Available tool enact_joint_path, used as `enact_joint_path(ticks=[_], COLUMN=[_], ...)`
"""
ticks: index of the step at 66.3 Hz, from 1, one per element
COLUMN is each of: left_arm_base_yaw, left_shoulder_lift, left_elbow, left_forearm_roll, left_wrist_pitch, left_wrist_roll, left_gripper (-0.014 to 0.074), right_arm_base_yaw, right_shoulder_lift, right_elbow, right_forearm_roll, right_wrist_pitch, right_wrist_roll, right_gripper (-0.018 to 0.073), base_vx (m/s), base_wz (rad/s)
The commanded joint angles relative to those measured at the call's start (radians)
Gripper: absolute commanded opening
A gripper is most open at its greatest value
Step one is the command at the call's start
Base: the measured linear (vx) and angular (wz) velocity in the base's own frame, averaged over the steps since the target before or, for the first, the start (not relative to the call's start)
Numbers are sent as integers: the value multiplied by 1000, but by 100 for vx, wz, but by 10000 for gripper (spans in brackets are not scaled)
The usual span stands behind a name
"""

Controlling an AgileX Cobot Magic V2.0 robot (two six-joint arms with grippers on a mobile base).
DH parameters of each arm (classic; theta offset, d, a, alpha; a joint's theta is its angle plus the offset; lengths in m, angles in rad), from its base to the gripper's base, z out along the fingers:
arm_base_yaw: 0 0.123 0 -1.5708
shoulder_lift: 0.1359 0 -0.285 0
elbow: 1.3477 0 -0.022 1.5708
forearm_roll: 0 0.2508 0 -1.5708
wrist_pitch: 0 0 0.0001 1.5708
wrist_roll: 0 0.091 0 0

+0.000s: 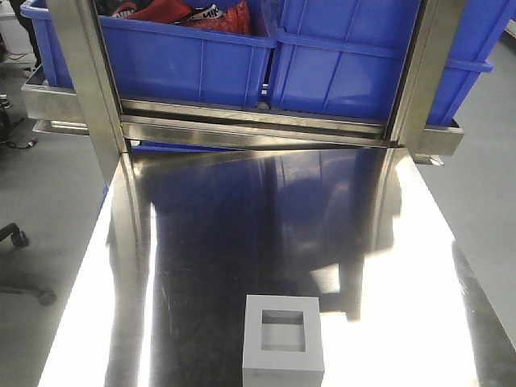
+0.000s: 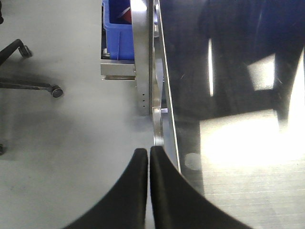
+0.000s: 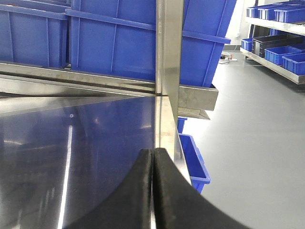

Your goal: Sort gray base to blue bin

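Note:
The gray base (image 1: pixel 282 339), a matte gray cube with its square recess facing up, sits on the shiny steel table (image 1: pixel 242 226) near the front edge. A large blue bin (image 1: pixel 363 68) stands on the raised shelf at the back right; it also shows in the right wrist view (image 3: pixel 128 43). My left gripper (image 2: pixel 148 151) is shut and empty, hanging over the table's left edge. My right gripper (image 3: pixel 153 151) is shut and empty, near the table's right edge. Neither gripper shows in the front view, and neither wrist view shows the cube.
A blue bin with red items (image 1: pixel 185 56) stands left of the large one. Steel posts (image 1: pixel 89 89) (image 1: pixel 419 72) hold up the shelf. A chair base (image 2: pixel 28 71) is on the floor at the left. A small blue bin (image 3: pixel 195 162) sits below the table's right side.

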Motion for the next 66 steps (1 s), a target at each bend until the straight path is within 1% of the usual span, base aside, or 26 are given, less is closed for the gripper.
enact_joint_path(ticks=[1, 15, 27, 37, 54, 58, 62, 66], left_arm_base_yaw=[2, 2, 2, 2, 2, 0, 0, 0], left_shoulder_lift=[8, 8, 8, 8, 8, 8, 8, 8], left_elbow=[-32, -32, -32, -32, -33, -41, -62, -90], left_forearm_roll=[-8, -8, -8, -8, -11, -26, -70, -119], left_wrist_pitch=[-45, -45, -40, -36, -33, -37, -46, -50], left_wrist_roll=[-8, -8, -8, -8, -8, -8, 3, 53], left_gripper=[-2, 22, 80, 174, 404, 433, 441, 440], right_arm_base_yaw=[-4, -4, -4, -4, -4, -4, -4, -4], right_shoulder_lift=[-13, -13, -13, -13, -13, -13, -13, -13], right_elbow=[15, 15, 15, 15, 15, 15, 15, 15], right_forearm_roll=[-6, -6, -6, -6, -6, -6, -6, -6], right_wrist_pitch=[-78, -78, -78, -78, -78, -78, -78, -78], right_wrist_roll=[-6, -6, -6, -6, -6, -6, -6, -6], right_gripper=[-9, -9, -9, -9, -9, -9, -9, -9], base_vx=[0, 0, 0, 0, 0, 0, 0, 0], base_wz=[0, 0, 0, 0, 0, 0, 0, 0])
